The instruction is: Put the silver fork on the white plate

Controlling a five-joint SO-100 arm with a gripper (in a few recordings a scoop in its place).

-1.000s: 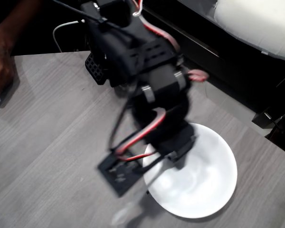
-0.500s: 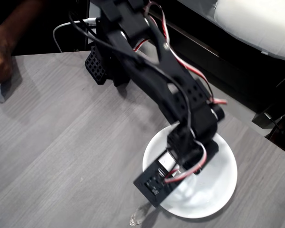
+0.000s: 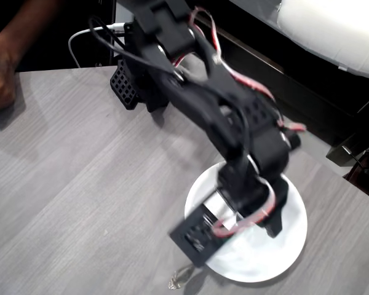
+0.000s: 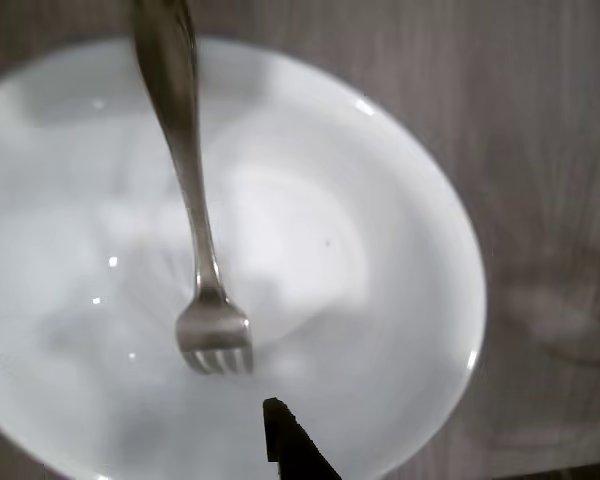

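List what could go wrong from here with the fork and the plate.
1. In the wrist view the silver fork has its tines over the middle of the white plate, but its handle runs past the rim; in the overhead view the handle end sits over the table. It may tip or slide off once released.
2. Whether the fork already rests on the plate cannot be told; dropped from height, it could bounce on the glossy surface.
3. A dark fingertip is close to the tines and could nudge them.

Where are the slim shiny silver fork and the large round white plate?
Slim shiny silver fork [image 4: 215,345]: wrist view, on the tines end.
Large round white plate [image 3: 292,236]: overhead view, on the bare right rim.
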